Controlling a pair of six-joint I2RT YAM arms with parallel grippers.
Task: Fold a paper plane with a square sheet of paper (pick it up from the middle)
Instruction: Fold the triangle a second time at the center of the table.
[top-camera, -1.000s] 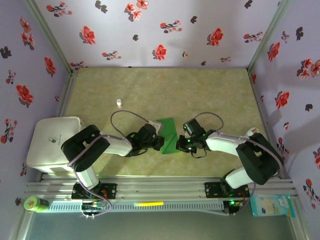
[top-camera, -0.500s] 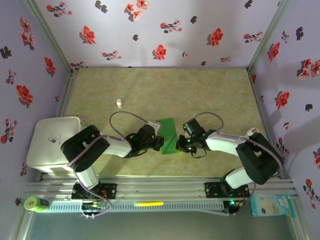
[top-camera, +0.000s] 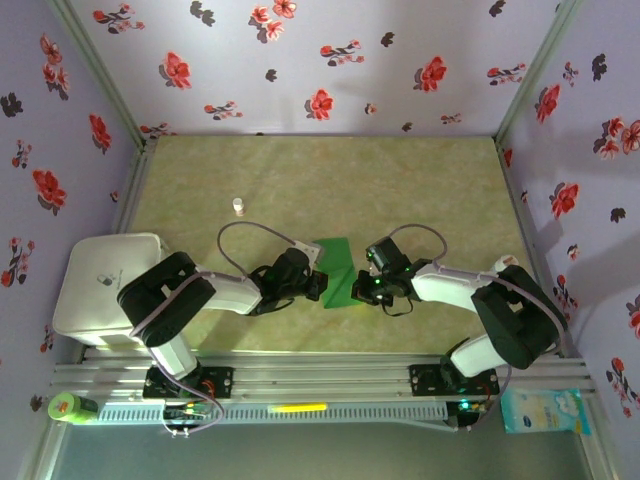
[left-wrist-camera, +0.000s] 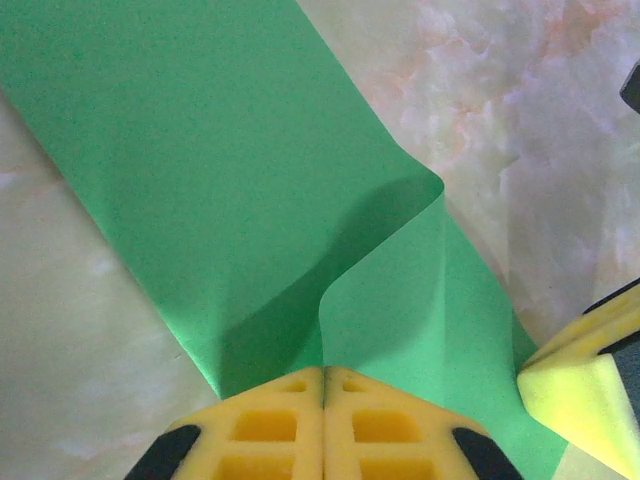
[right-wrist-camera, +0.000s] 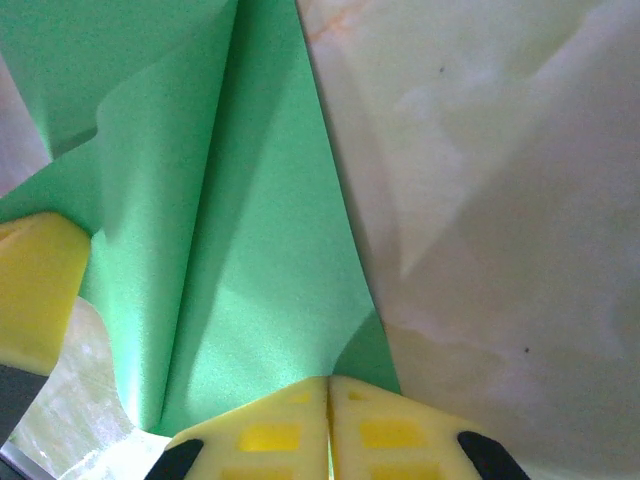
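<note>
The square sheet of paper (top-camera: 340, 268), thin, matte and bright green, lies just below the centre of the top view, partly folded, one flap rising in a soft rounded bend. The left gripper (left-wrist-camera: 323, 375) has its yellow lattice-faced pads pressed together on one edge of the sheet; the right gripper (right-wrist-camera: 328, 385) pinches the opposite edge the same way. Both arms lie low, reaching inward from lower left and lower right, wrists close together. The table (top-camera: 420, 190) is marbled beige-green, the walls (top-camera: 300, 60) lilac with red flowers
</note>
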